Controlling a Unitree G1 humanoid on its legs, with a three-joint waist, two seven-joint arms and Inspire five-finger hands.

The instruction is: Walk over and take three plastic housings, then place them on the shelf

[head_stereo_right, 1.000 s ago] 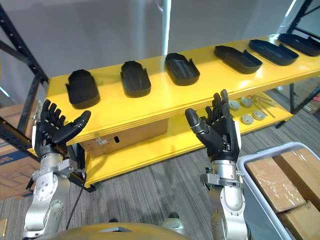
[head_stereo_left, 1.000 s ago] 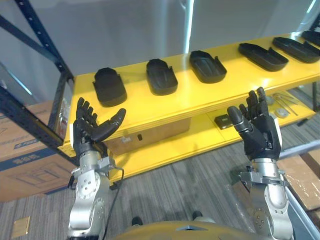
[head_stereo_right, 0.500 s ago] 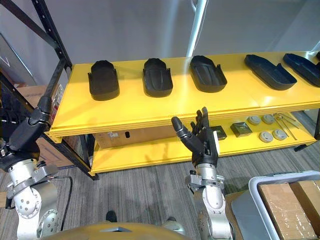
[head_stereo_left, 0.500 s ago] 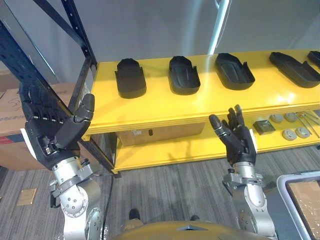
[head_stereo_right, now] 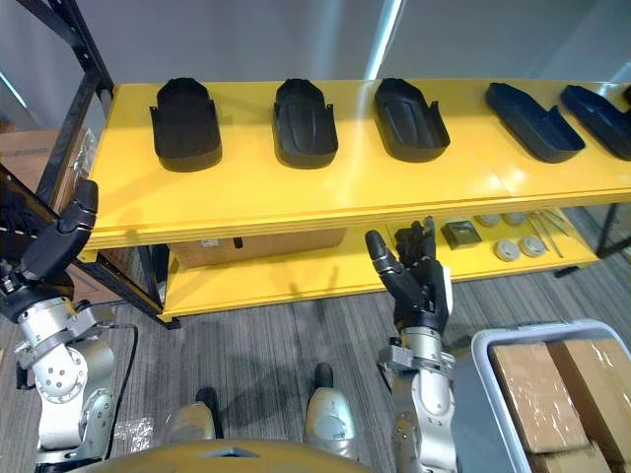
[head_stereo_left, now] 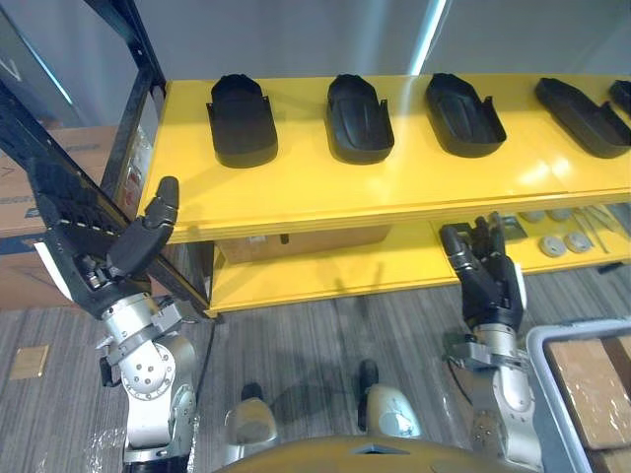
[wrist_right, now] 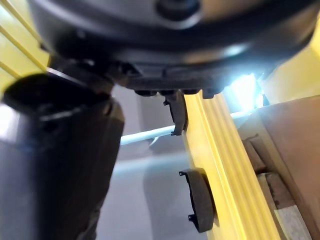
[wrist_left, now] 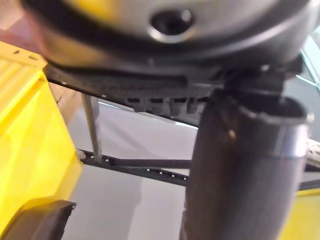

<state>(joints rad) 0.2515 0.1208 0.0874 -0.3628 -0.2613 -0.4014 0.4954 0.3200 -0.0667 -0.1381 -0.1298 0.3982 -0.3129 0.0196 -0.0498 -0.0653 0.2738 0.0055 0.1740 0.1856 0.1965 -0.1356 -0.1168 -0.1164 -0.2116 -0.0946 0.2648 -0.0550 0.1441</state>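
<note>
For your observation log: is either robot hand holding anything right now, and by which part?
Nothing is held. The left hand and right hand are both open and empty; the plastic housings lie on the yellow shelf.

Cut by the right edge: the last plastic housing (head_stereo_left: 621,97) on the yellow shelf (head_stereo_left: 394,187), also the grey bin (head_stereo_right: 552,328) holding cardboard boxes (head_stereo_right: 537,384). Half hidden behind the shelf's front lip: another cardboard box (head_stereo_left: 296,239). Cannot tell what the round parts (head_stereo_left: 549,246) on the lower shelf (head_stereo_left: 325,276) are: too small. Blurred in the wrist views: left hand (wrist_left: 240,165), right hand (wrist_right: 60,165).
</note>
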